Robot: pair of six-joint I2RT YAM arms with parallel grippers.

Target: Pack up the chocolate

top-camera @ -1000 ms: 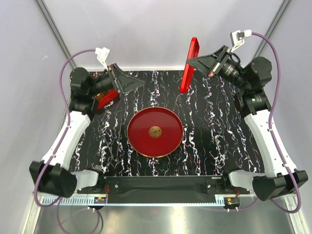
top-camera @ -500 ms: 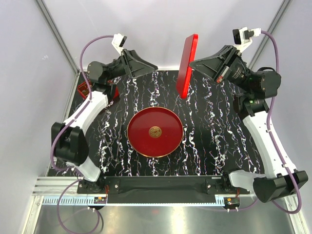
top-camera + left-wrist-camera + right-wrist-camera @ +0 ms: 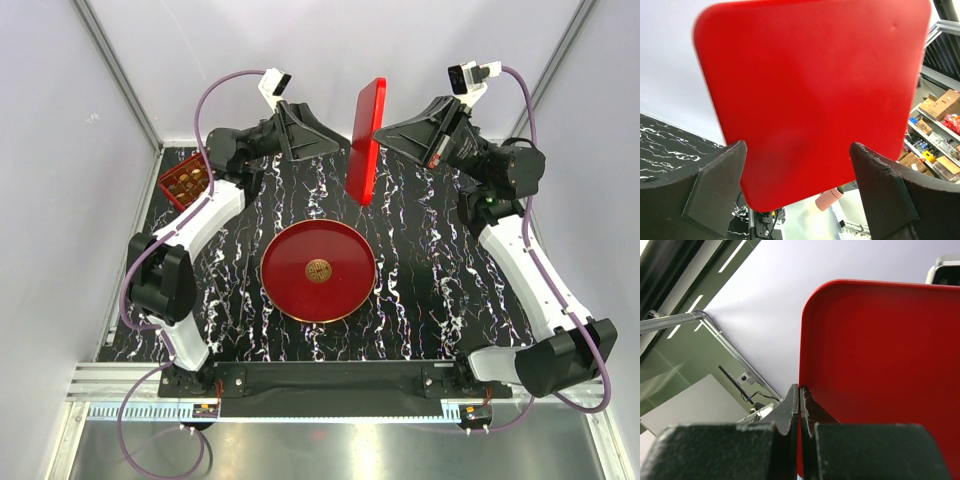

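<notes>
The chocolate (image 3: pixel 186 181) lies as small brown and tan pieces in an open red box (image 3: pixel 168 186) at the table's back left. A flat red square lid (image 3: pixel 364 140) hangs upright on edge above the back of the table. My right gripper (image 3: pixel 386 128) is shut on its rim, and the right wrist view shows the jaws (image 3: pixel 800 396) pinching the lid (image 3: pixel 880 365) at its edge. My left gripper (image 3: pixel 330 148) stands open just left of the lid, facing its flat side. The lid (image 3: pixel 810 95) fills the left wrist view, beyond the spread fingers (image 3: pixel 715 190), untouched.
A round red plate (image 3: pixel 290 255) with a gold emblem in its middle sits at the centre of the black marbled table (image 3: pixel 430 290). Grey walls stand close behind and at both sides.
My left arm has swung up and right from over the box to beside the lid, uncovering the box and chocolate. The right arm has carried the lid a little left.
</notes>
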